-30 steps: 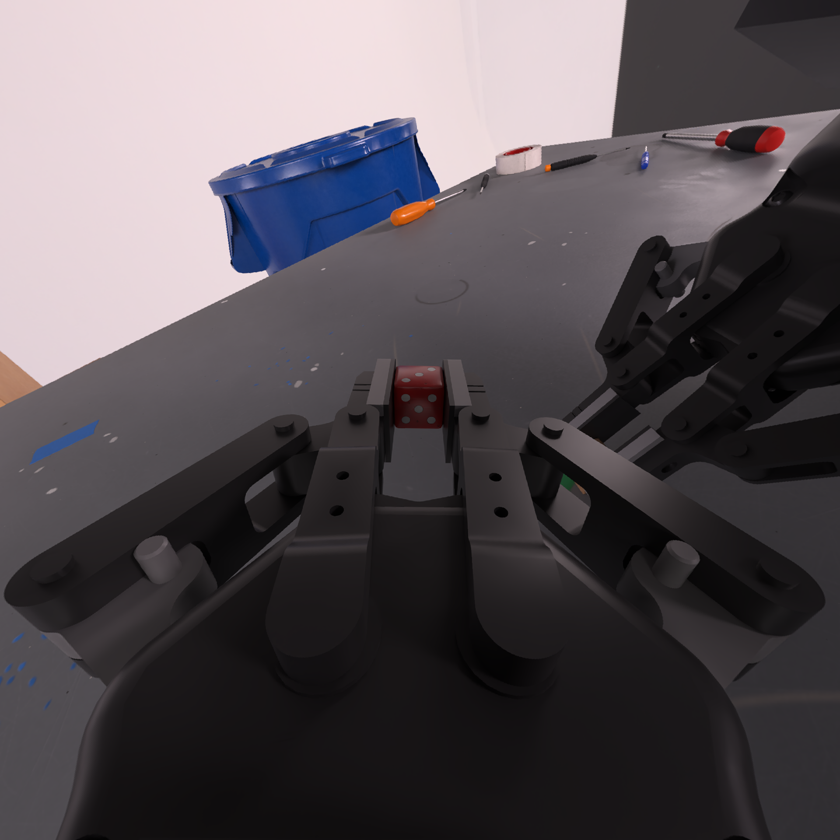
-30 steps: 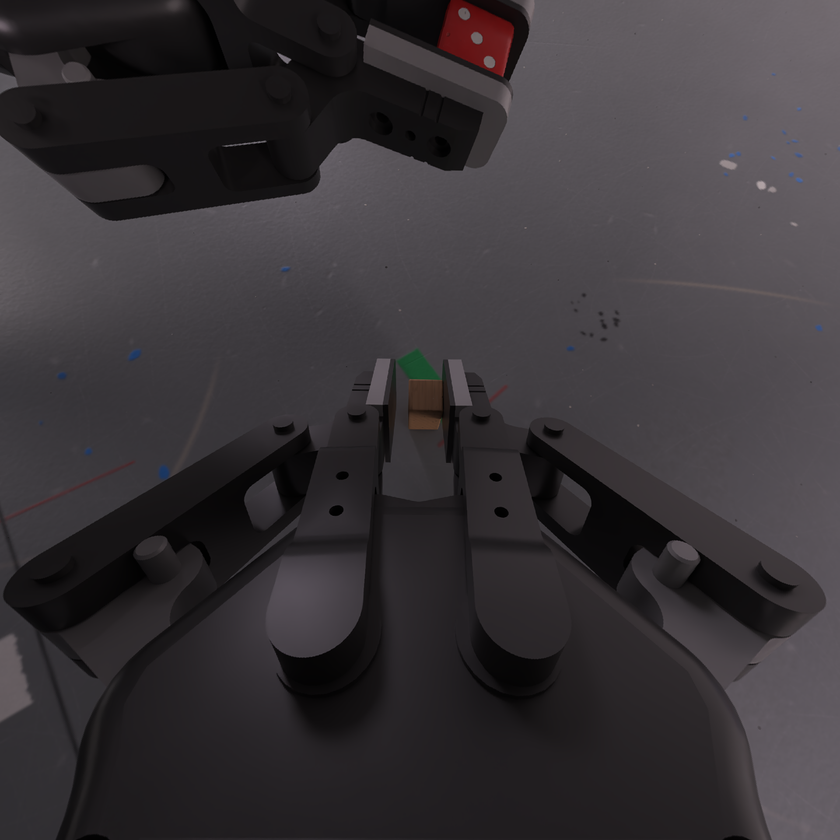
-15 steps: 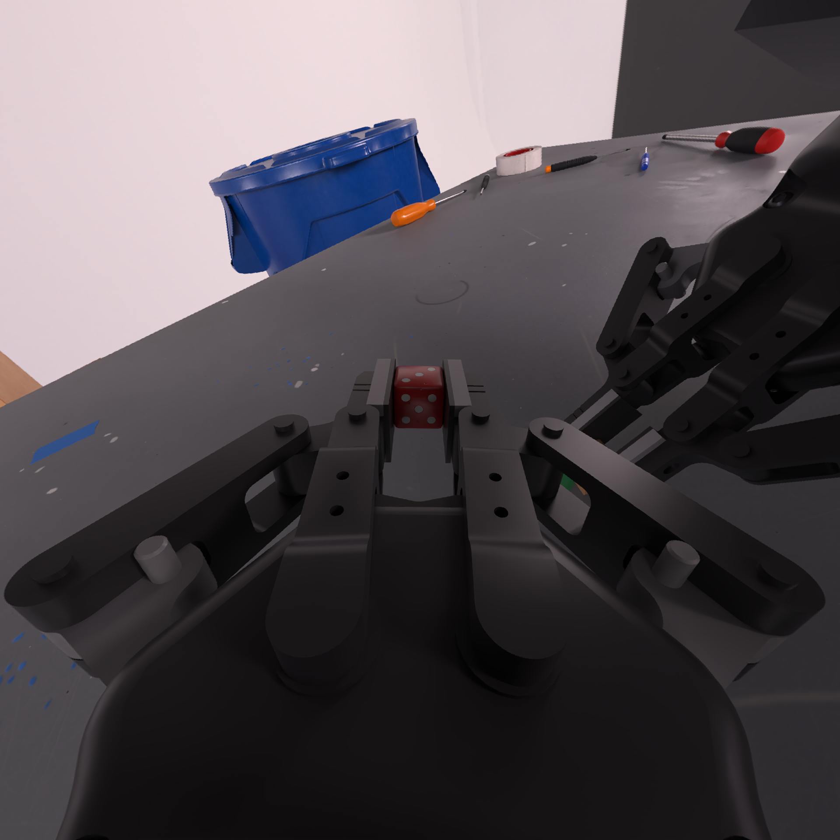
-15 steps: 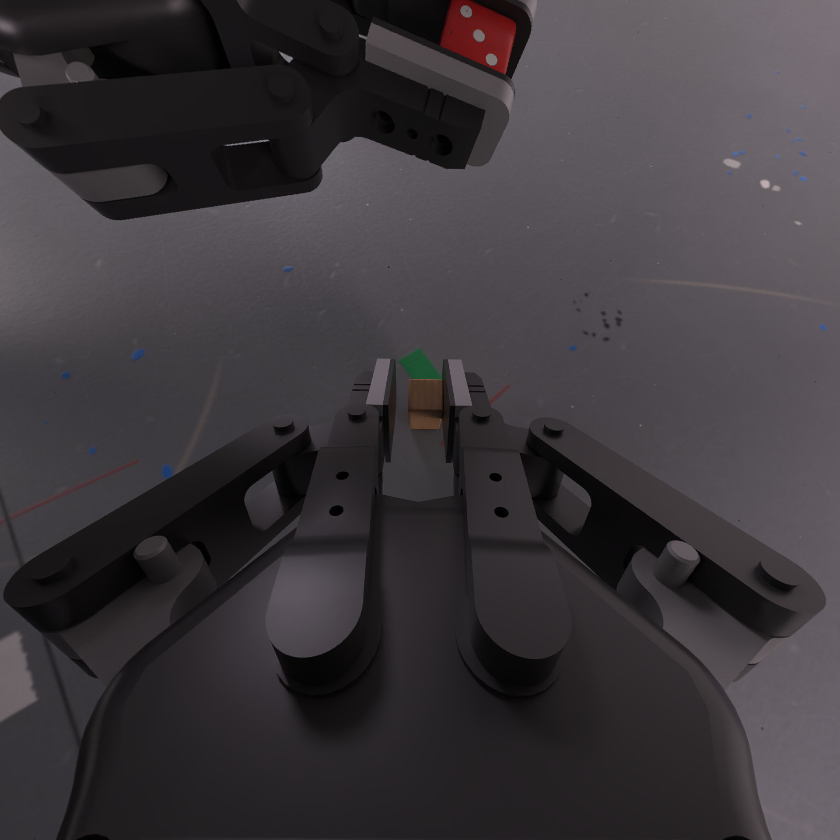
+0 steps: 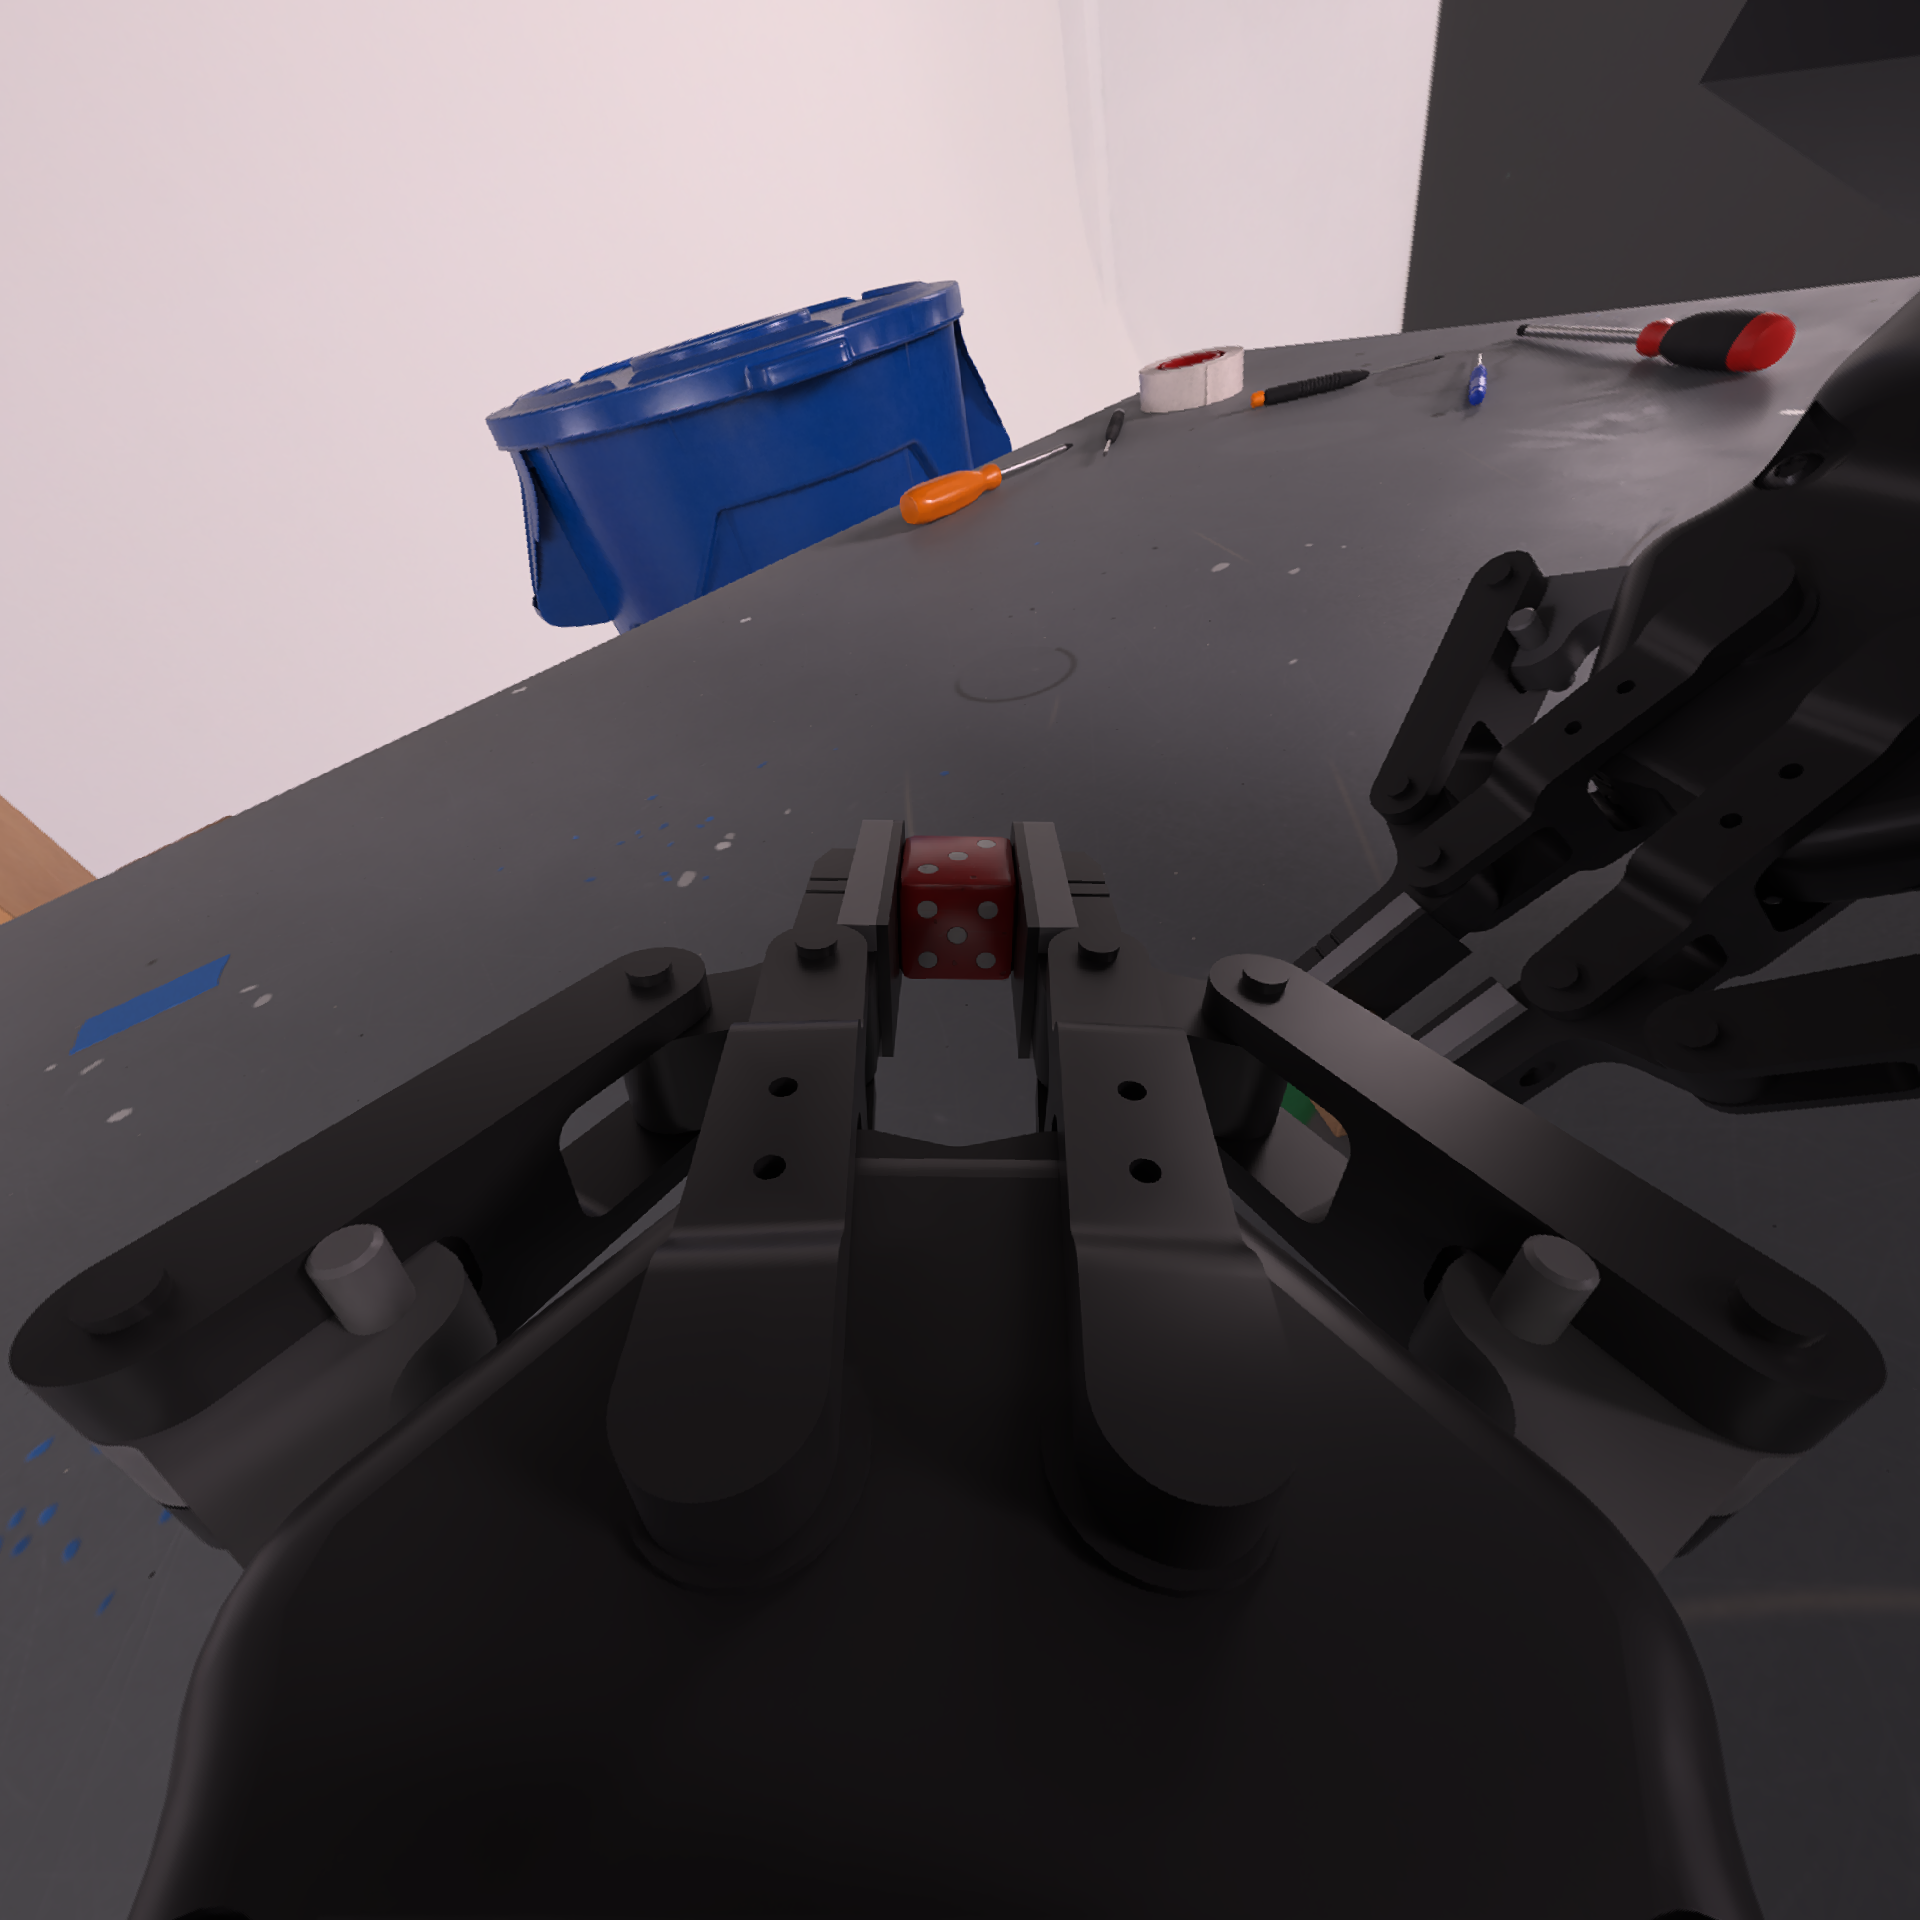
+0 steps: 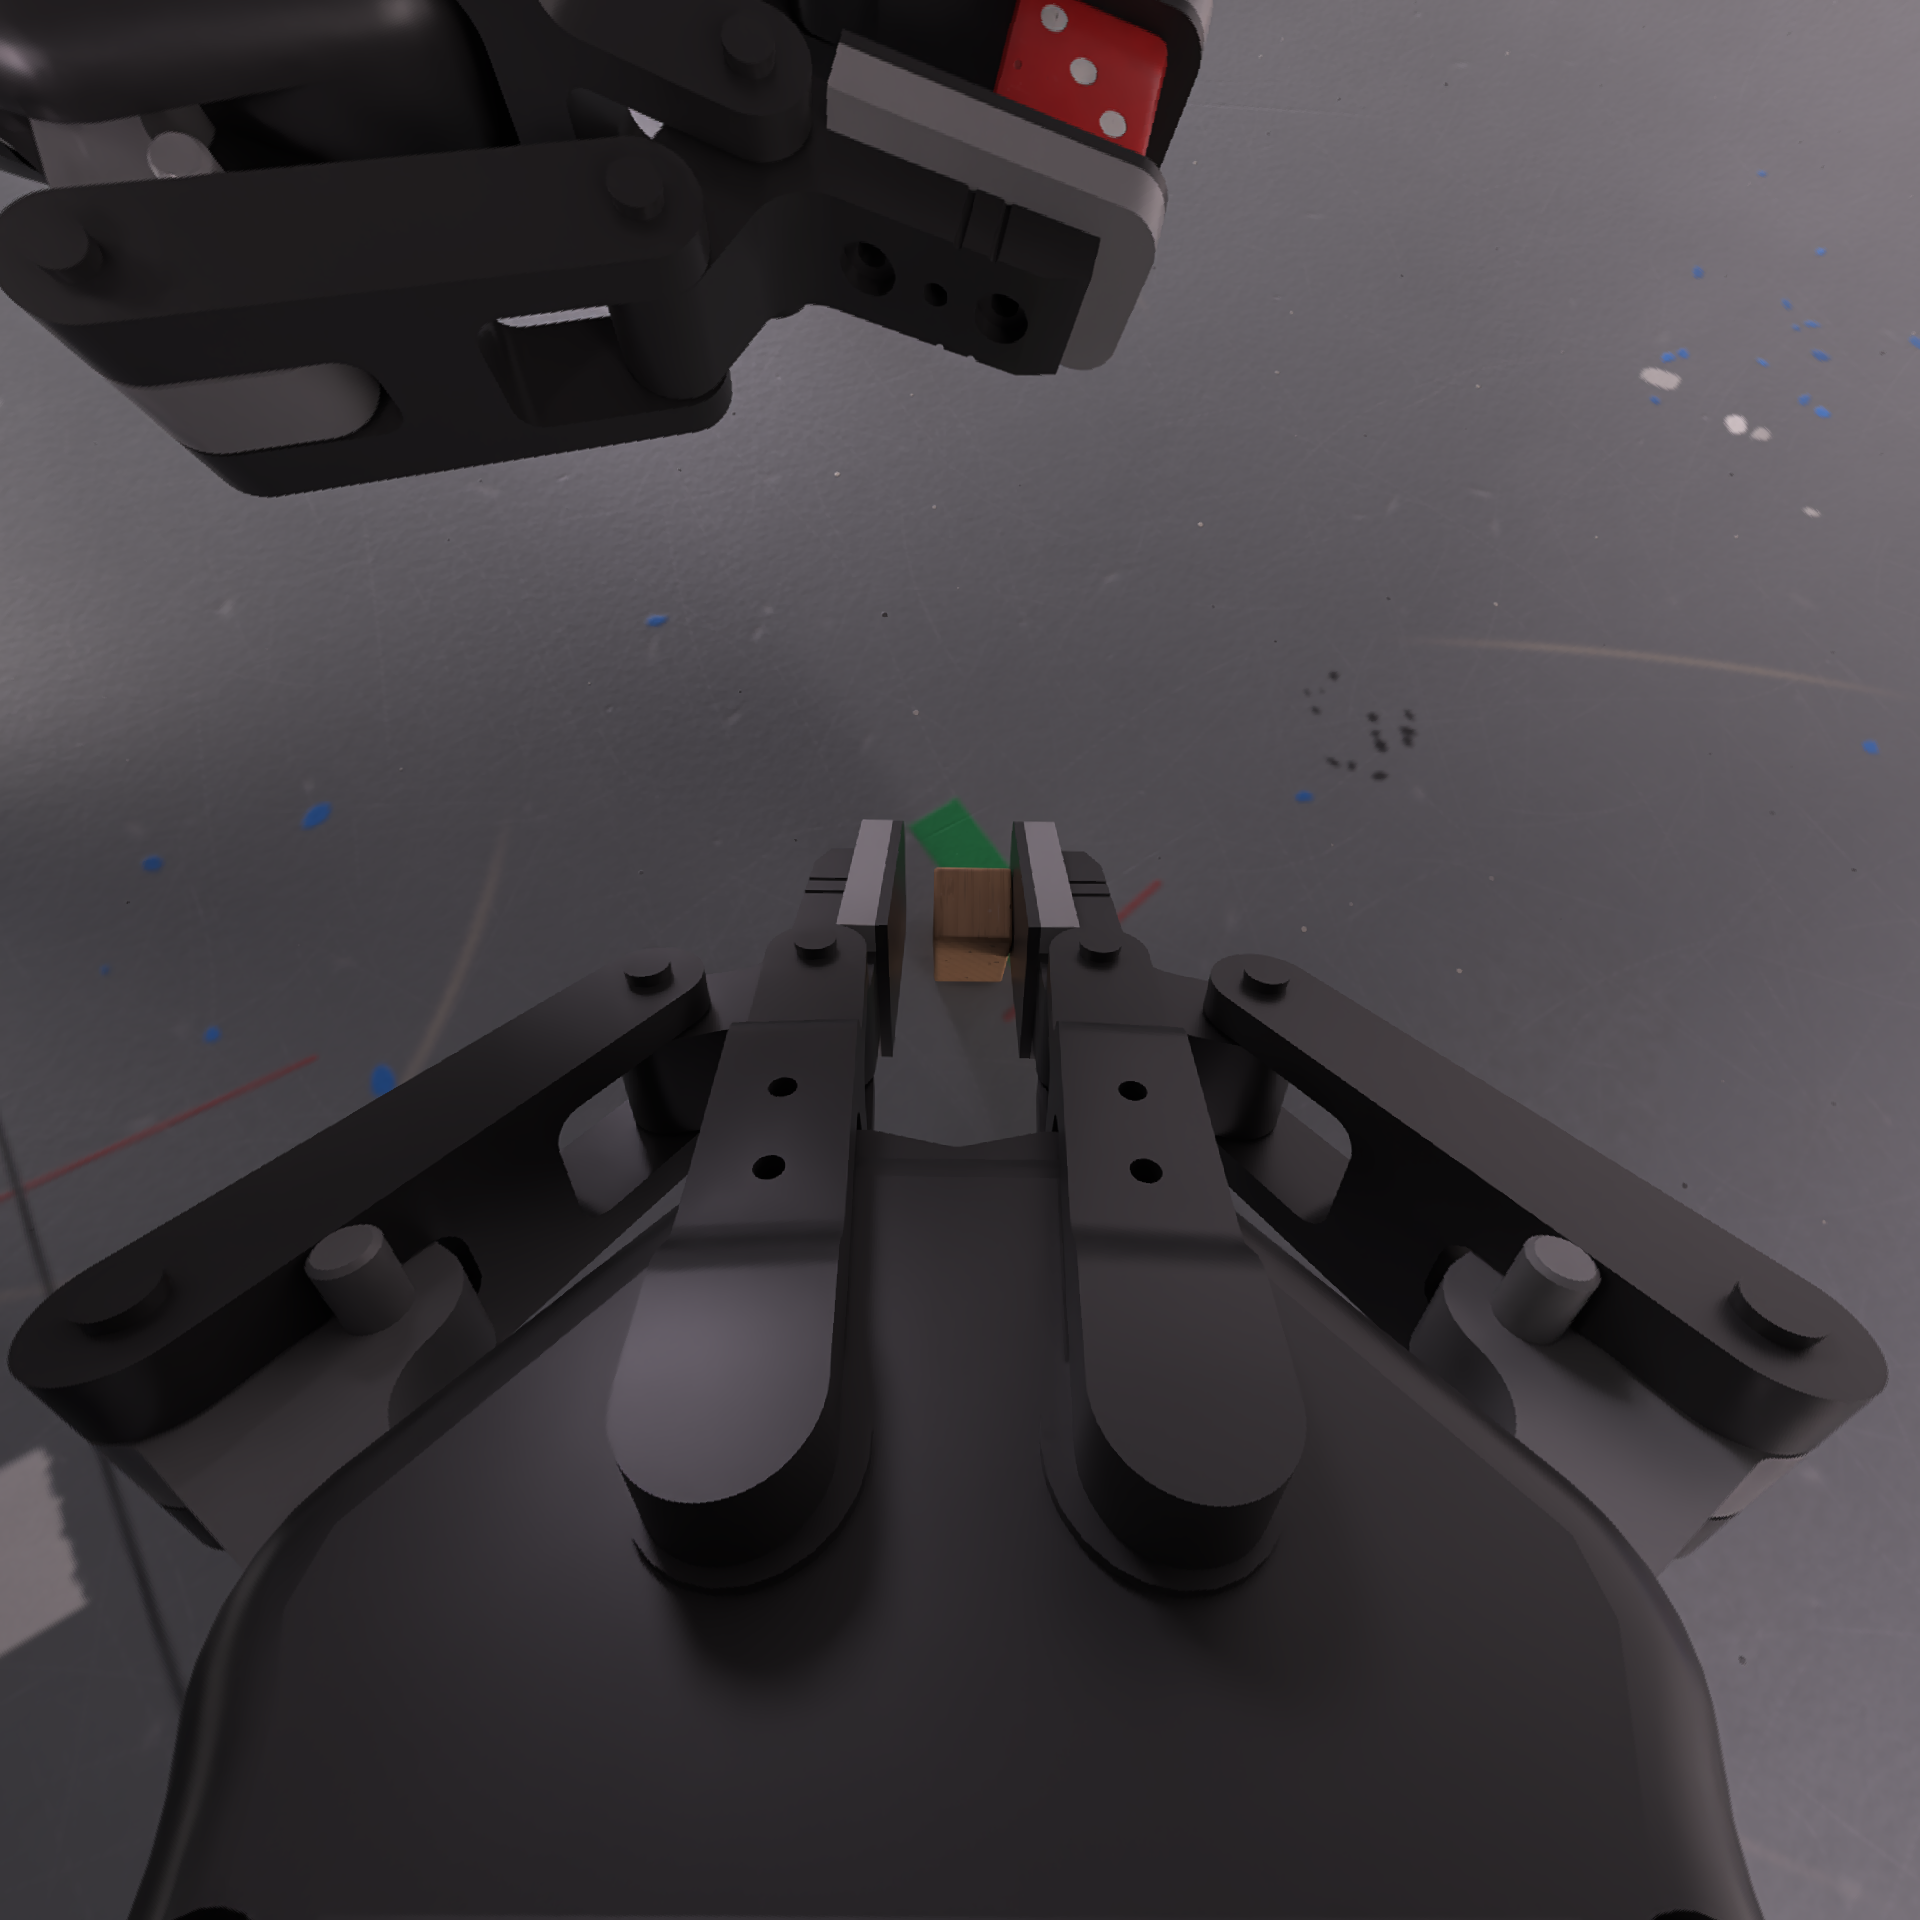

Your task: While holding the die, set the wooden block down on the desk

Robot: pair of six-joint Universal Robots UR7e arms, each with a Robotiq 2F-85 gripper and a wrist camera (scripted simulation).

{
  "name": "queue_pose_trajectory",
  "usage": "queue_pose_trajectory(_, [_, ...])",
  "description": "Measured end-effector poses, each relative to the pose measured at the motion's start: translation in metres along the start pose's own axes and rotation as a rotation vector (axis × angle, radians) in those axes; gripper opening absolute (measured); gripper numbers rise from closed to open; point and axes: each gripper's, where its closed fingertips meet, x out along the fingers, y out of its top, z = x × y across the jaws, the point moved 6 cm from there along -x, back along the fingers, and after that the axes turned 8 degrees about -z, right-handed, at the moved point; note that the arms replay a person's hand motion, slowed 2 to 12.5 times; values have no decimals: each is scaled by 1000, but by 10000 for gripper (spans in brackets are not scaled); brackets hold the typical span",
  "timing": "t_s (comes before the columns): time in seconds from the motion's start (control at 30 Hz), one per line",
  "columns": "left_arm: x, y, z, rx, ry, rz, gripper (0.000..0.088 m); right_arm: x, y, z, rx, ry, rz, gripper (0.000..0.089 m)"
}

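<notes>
My left gripper (image 5: 956, 873) is shut on the red die (image 5: 956, 904) and holds it above the dark desk (image 5: 1143, 582). The die also shows at the top of the right wrist view (image 6: 1081, 73). My right gripper (image 6: 954, 862) points down at the desk (image 6: 1351, 520). The small wooden block (image 6: 971, 914) stands between its fingers. It is against the right pad, and a gap shows at the left pad. A green tape mark (image 6: 951, 831) lies just beyond the block. In the left wrist view the right gripper's fingers (image 5: 1397, 961) reach down behind my left gripper.
A blue bin (image 5: 748, 447) stands beyond the desk's far edge. Along that edge lie an orange screwdriver (image 5: 951, 494), a tape roll (image 5: 1190, 376), a thin black-and-orange screwdriver (image 5: 1309, 387) and a red-and-black screwdriver (image 5: 1704, 338). The two grippers are close together.
Almost nothing has changed. The right gripper has drifted very slightly. Its finger gap and the block's place between the fingers look the same. The left gripper holds the die still.
</notes>
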Motion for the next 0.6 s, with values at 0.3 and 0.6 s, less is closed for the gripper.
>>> queue_pose_trajectory(0.3, [0,0,-1,-7,0,2,179,0,0,0,5,1,4,183])
queue_pose_trajectory(0.6, [0,0,0,-2,1,-1,179,0,0,0,5,3,4,183])
